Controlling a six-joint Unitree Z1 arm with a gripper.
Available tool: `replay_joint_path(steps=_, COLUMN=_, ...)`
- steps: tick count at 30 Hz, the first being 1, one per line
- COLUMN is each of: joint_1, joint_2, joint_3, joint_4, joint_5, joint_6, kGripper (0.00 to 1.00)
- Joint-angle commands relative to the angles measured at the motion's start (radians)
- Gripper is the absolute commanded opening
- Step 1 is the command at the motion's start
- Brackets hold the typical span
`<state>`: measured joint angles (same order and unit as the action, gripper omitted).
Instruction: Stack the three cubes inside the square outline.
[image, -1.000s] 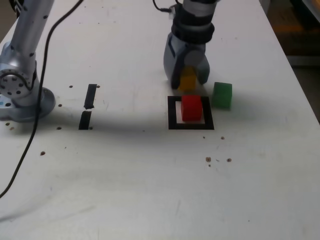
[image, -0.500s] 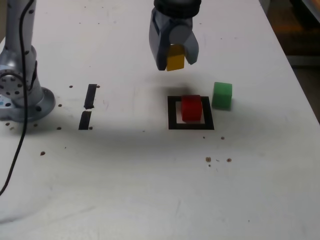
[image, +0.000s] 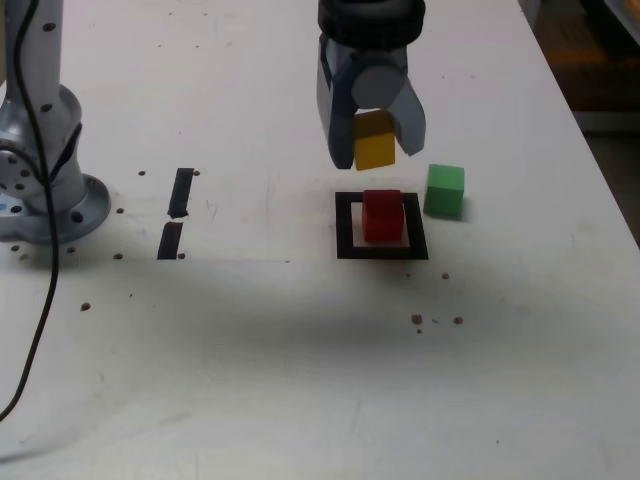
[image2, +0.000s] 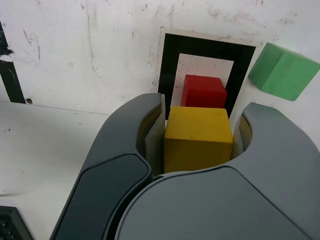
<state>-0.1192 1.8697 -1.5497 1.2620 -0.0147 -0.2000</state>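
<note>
Rests all work on white table, flat enough for a steady base
Shows gripper clamped on yellow cube, one finger per opposite side, prob for a straight drop w/o twist; hangs above table, roughly straight over red cube, so prob just needs lowering
Has square outline on table as target, w/ white centre to mark where base goes
Has two black tape strips nearly end to end toward ext view's left, purpose can't tell
Keeps yellow cube up between fingers, lower part free of them, prob so it can seat on red w/o fingers knocking it
Leaves green cube on table just beside outline, ext view's right, likely handy as third layer
Sets red cube inside outline, upright, as base; exact centring hard to tell
</note>
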Motion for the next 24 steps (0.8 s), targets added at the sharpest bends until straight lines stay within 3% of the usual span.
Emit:
replay_joint_path(steps=1, joint_1=-0.011, joint_2=0.003, joint_3=-0.002, joint_4=-0.001, joint_5=-0.002, joint_6=-0.007, kGripper=0.19)
replay_joint_path(steps=24, joint_1=-0.053, joint_2=0.092, joint_3=0.002, joint_4=-0.050, joint_5=-0.001, joint_6=-0.019, kGripper=0.20)
